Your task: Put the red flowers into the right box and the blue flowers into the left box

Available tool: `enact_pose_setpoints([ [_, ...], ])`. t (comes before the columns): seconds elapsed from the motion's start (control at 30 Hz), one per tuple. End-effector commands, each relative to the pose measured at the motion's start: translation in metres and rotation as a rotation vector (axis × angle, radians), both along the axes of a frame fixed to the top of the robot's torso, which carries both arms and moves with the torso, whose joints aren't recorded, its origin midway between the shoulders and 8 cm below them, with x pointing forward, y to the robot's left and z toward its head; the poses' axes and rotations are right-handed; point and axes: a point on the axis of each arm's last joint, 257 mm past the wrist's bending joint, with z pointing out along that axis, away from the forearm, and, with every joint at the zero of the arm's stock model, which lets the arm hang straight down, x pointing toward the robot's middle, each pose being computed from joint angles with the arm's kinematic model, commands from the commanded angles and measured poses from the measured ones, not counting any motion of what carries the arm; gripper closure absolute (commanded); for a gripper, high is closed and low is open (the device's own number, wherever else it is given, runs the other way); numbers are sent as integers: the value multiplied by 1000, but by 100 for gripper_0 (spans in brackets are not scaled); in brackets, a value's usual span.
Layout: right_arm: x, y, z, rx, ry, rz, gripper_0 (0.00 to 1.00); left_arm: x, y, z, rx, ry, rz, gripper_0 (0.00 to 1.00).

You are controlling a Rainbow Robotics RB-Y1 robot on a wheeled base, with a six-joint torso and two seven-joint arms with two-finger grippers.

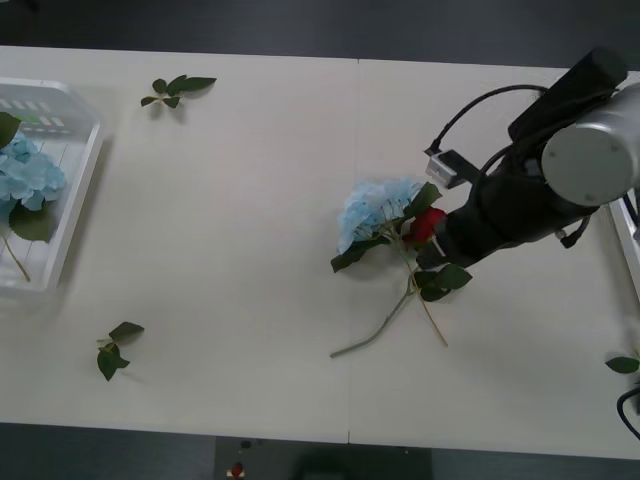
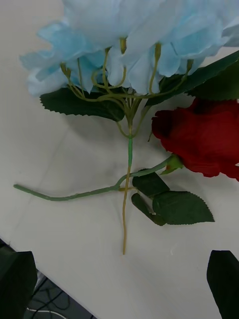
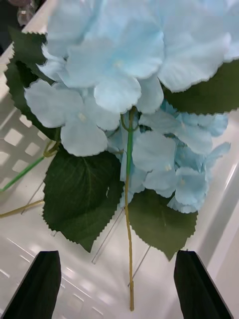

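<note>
A red flower (image 1: pixel 428 224) lies on the table right of centre, its bloom touching a blue flower (image 1: pixel 372 208) and their stems crossing. My right arm (image 1: pixel 520 200) reaches over them. In the right wrist view my right gripper (image 2: pixel 119 286) hangs open just above the crossed stems, short of the red bloom (image 2: pixel 199 135) and the blue cluster (image 2: pixel 142 40). At the far left stands the left box (image 1: pixel 82 180) with blue flowers (image 1: pixel 25 178) inside. My left gripper (image 3: pixel 119 289) is open above those blue flowers (image 3: pixel 124 79), over the slatted basket floor (image 3: pixel 20 144). A sliver of the right box (image 1: pixel 626 240) shows at the right edge.
Loose green leaf sprigs lie at the back left (image 1: pixel 177 90), the front left (image 1: pixel 114 350) and the front right edge (image 1: pixel 622 365). A dark cable (image 1: pixel 632 410) hangs at the table's front right corner.
</note>
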Motion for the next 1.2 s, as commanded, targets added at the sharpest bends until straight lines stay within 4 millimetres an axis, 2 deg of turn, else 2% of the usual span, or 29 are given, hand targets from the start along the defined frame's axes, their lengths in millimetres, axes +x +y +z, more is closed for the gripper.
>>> enact_pose_setpoints([
  [0.03,5,10,-6,-22,-55,19,0,9,5,55,5,-97,-30,27],
  [0.27,18,28,-33,-19,-77,6,0,0,-28,100,-13,-115,-100,0],
  [0.37,24,34,-42,-10,-79,-9,0,-6,-41,111,1,-103,-129,0],
  [0.47,29,39,-49,-5,-83,-13,0,-8,-65,116,15,-97,-188,0],
  [0.5,30,40,-51,-3,-81,-14,0,-7,-69,115,13,-97,-196,0],
  [0.6,34,49,-58,19,-89,-12,0,-6,-103,107,5,-103,-266,0],
  [0.8,39,60,-77,40,-105,-6,0,-6,-160,84,-21,-94,-368,0],
  [0.9,40,59,-84,39,-103,-10,0,-8,-191,72,-51,-97,-418,0],
  [1.03,37,58,-89,33,-94,-9,0,-10,-222,60,-80,-93,-471,0],
  [1.2,37,55,-99,25,-83,-17,0,-16,-258,46,-21,-74,-598,0],
])
